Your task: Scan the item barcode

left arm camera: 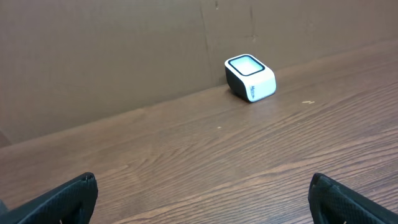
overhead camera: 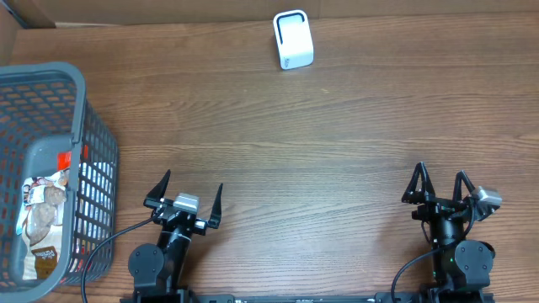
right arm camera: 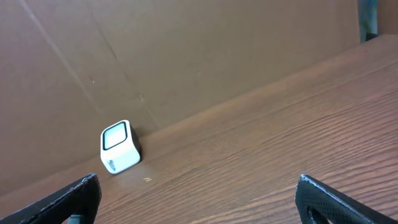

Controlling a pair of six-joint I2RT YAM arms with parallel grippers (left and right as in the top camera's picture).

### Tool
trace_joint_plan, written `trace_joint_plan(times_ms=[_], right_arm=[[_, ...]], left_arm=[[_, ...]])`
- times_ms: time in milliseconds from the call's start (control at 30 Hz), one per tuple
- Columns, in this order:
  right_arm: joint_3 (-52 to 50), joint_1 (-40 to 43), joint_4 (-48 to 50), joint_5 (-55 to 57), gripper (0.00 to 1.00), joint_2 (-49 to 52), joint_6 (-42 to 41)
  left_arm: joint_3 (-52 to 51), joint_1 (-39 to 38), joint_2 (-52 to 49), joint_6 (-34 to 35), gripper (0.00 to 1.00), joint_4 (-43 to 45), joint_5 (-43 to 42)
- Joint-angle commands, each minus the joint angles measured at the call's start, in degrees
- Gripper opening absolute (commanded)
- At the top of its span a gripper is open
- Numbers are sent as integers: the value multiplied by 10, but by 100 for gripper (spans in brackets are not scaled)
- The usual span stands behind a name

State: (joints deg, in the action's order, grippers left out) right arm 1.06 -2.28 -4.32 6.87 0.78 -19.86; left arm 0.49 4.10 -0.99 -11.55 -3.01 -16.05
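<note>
Overhead: left gripper [overhead camera: 192, 187] and right gripper [overhead camera: 440, 177] both sit at the near table [overhead camera: 337, 151] edge, jaws spread wide, nothing in either. The item [overhead camera: 40, 225] lies in the grey mesh basket [overhead camera: 77, 94] at the far left. It is a flat snack packet, white and brown print with a red patch near the top, and no barcode is readable from here. The scanner [overhead camera: 293, 39], a small white box with a dark-rimmed window, stands at the far edge, well apart from the basket and both arms.

Judged step: fetch the item first. The left arm is nearer, so it should go in from above, clear of the basket wall. It should pinch the packet by one edge, not flat across, so that the code side stays uncovered, then turn that side toward the scanner window.

Left wrist: left gripper [left arm camera: 202, 196] has its fingertips at the two lower corners with only bare wood between them. The scanner [left arm camera: 250, 77] is ahead against the cardboard wall [left arm camera: 93, 62], window tilted up. The item is not in this view.

Right wrist: right gripper [right arm camera: 199, 193] is equally wide and empty, with the scanner [right arm camera: 119, 147] off to the left by the wall. No item here either
</note>
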Motion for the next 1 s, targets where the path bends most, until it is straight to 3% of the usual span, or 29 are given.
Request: trace_joint_plan(times_ms=[0, 967], right_arm=[[-6, -3, 3, 4, 100, -6, 2], [-6, -3, 3, 8, 100, -6, 2]], left_arm=[[-2, -5, 7, 4, 100, 1, -1], [-2, -5, 7, -2, 100, 2, 0]])
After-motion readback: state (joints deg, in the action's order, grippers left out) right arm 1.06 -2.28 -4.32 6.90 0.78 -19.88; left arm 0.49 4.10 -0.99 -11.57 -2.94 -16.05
